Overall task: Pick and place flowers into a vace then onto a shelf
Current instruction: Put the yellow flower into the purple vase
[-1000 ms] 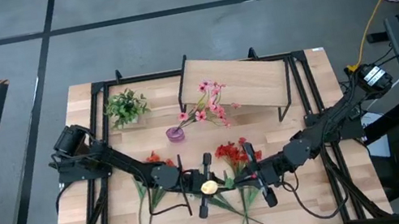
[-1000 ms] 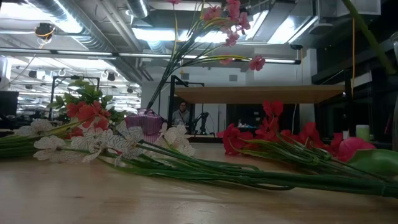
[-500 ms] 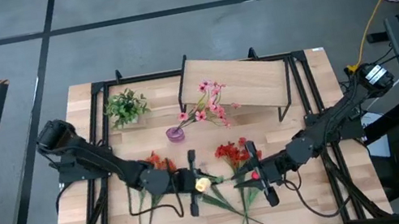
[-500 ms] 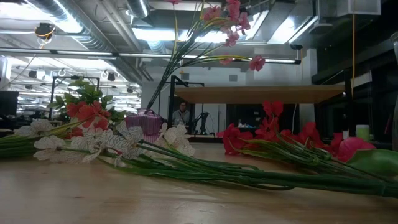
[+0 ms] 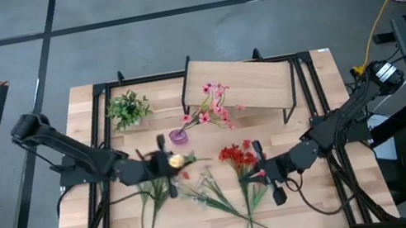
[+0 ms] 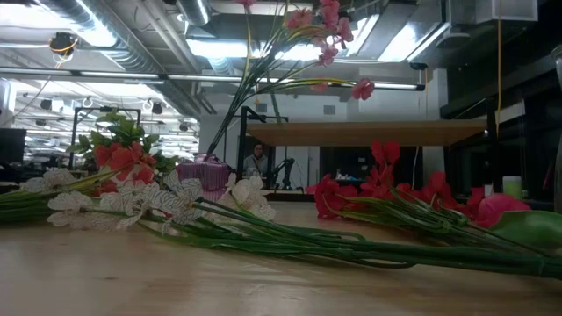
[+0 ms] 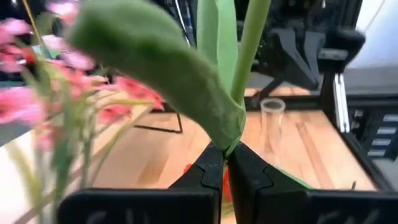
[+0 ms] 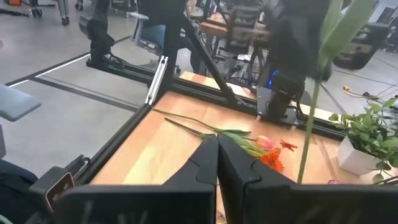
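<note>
My left gripper (image 5: 173, 162) is shut on a yellow flower (image 5: 181, 160), held over the table's middle left, in front of the purple vase (image 5: 179, 136). The vase holds pink flowers (image 5: 214, 104) and stands before the shelf (image 5: 243, 82). Red flowers (image 5: 236, 157), orange-red ones (image 5: 159, 164) and white ones (image 5: 199, 187) lie flat on the tabletop. My right gripper (image 5: 254, 175) hovers shut by the red flowers with nothing between its fingers (image 8: 208, 155). In the right wrist view the held flower's stem (image 8: 309, 118) hangs below the left arm. My left gripper pinches the yellow flower's green stem where a broad leaf joins it (image 7: 231, 134), between its two fingers (image 7: 208, 168). The fingers lie about level, coming from the table's left, across the stem. The flower stands nearly upright, bloom above the fingers and stem hanging below.
A small bushy green plant (image 5: 128, 109) stands at the far left of the table. Black frame rails (image 5: 100, 149) run along both sides. The lying stems (image 6: 334, 241) cross the middle of the table toward its near edge. A clear tube (image 7: 272, 121) stands on the wood beyond the left gripper.
My left gripper has moved toward the table's left and far edges and upward, carrying the yellow flower away from my right gripper. The flower was already held in the air over the middle front. My right gripper has stayed about where it was.
</note>
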Robot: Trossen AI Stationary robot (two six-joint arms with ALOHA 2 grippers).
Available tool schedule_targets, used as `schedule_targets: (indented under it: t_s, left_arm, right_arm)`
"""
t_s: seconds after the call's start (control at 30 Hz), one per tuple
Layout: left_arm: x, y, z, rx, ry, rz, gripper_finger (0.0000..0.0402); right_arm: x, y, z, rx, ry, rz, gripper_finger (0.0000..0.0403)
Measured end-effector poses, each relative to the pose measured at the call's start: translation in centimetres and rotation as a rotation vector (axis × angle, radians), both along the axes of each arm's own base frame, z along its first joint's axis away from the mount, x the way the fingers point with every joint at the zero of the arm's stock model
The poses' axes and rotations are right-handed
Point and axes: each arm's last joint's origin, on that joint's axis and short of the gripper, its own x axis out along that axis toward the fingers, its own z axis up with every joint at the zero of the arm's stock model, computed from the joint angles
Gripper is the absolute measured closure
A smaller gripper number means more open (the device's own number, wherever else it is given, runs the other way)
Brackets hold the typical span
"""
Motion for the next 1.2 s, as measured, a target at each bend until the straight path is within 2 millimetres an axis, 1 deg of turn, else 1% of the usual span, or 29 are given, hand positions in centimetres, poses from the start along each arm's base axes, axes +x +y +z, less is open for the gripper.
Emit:
schedule_targets:
  t_s: [0.07,0.2,0.43,0.53,0.7,0.87,1.07,1.2]
  left_arm:
    - [-1.2,0.7,0.5,-0.021,0.009,0.009,0.0397]
    - [-3.1,1.9,1.5,-0.082,0.006,0.095,0.0397]
    - [-4.9,3.2,2.0,-0.068,0.025,0.208,0.0397]
    - [-5.5,3.6,2.2,-0.078,0.014,0.268,0.0397]
    - [-6.5,4.2,2.5,-0.082,0.015,0.285,0.0397]
    - [-7.4,4.9,2.7,-0.082,0.008,0.361,0.0397]
    - [-7.7,5.7,1.8,-0.103,0.059,0.424,0.0398]
    - [-7.5,6.3,1.1,-0.123,0.093,0.481,0.0398]
  right_arm:
    - [0.0,0.0,0.0,0.000,0.000,0.000,0.0399]
    - [0.0,0.0,-0.1,-0.002,0.011,-0.001,0.0397]
    - [0.0,0.0,-0.2,-0.006,0.019,-0.001,0.0399]
    - [-0.1,0.0,-0.3,-0.013,0.032,-0.002,0.0399]
    - [-0.1,-0.1,-0.4,0.007,0.043,-0.007,0.0399]
    - [-0.1,-0.1,-0.4,0.006,0.045,-0.007,0.0399]
    - [-0.1,-0.1,-0.4,0.006,0.045,-0.008,0.0399]
    - [-0.1,-0.1,-0.4,0.006,0.044,-0.008,0.0399]
